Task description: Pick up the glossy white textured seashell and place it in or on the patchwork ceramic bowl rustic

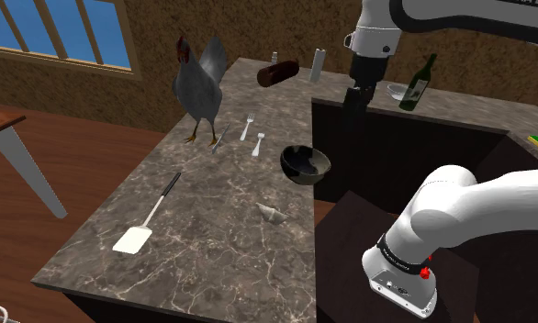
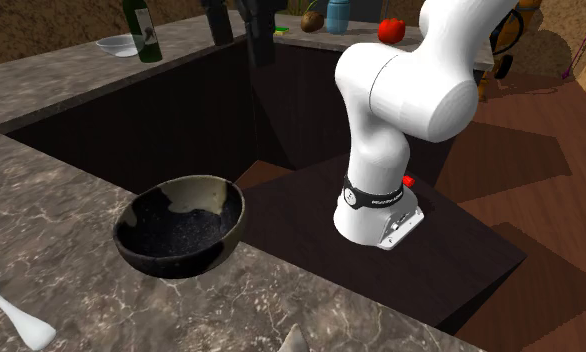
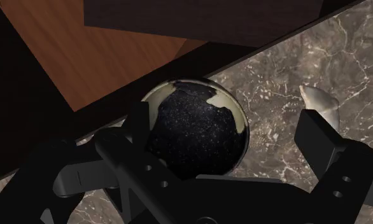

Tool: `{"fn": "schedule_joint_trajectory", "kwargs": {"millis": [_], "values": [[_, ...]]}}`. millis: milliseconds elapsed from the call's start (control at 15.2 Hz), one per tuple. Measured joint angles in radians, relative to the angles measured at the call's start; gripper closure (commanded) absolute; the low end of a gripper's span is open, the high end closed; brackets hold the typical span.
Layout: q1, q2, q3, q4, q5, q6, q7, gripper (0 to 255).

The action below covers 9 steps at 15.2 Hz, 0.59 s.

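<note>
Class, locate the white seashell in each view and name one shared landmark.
Shoulder view: seashell on the marble counter, just below-left of the dark bowl.
Second exterior view: seashell tip at the bottom edge, below-right of the bowl.
Wrist view: seashell beside the bowl.
Shared landmark: the bowl.

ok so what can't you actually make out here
- seashell: the second exterior view's bottom edge cuts off all but its tip
- in the wrist view one finger of the pincer hides part of it
- its texture is too small to judge in the shoulder view
- bowl: the pincer covers part of its rim in the wrist view
</note>
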Motion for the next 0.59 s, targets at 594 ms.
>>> {"fn": "schedule_joint_trajectory", "kwargs": {"millis": [594], "values": [[0.059, 0.019, 0.104, -0.161, 0.085, 0.217, 0.060, 0]]}}
